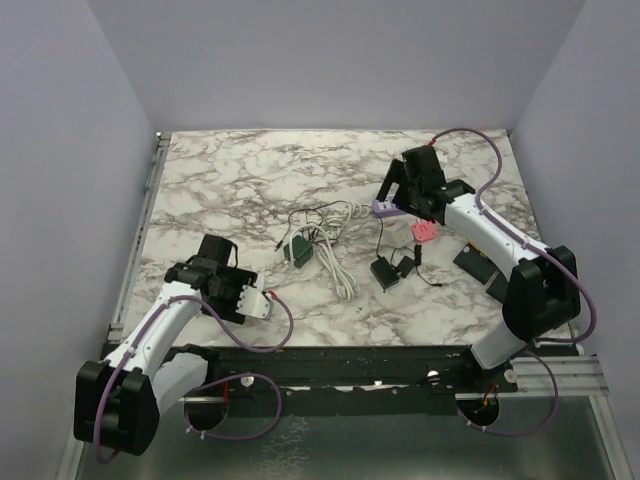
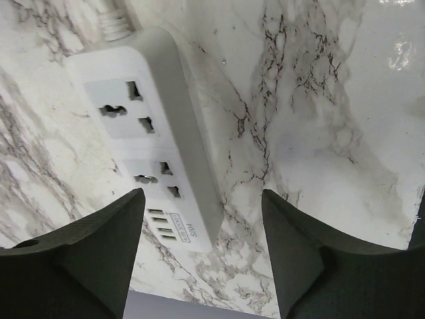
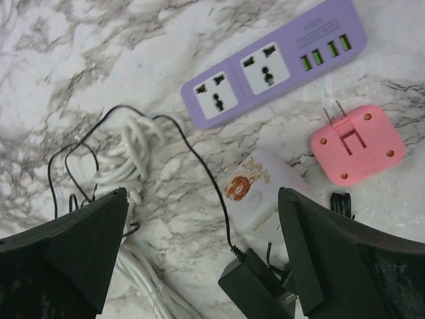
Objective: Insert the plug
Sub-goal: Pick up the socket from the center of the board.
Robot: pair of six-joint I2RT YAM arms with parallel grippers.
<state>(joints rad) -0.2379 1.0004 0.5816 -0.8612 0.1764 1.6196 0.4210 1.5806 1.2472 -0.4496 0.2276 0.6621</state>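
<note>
2 grippers, both open and empty: my left gripper [image 2: 202, 196] hangs over the white strip [image 2: 153, 133], my right gripper [image 3: 202, 193] near the pink plug [image 3: 357, 144], which lies flat just beside the purple strip [image 3: 272, 63]. Pinching so flat a plug could skid it away, or snag the black adapter [image 3: 246, 286].

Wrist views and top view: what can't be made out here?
White power strip: left wrist view, cord cut off by the top edge; print beside the USB ports too small to read.
Black adapter: right wrist view, cut off by the bottom edge.
Purple power strip: top view, mostly hidden under the right arm.
</note>
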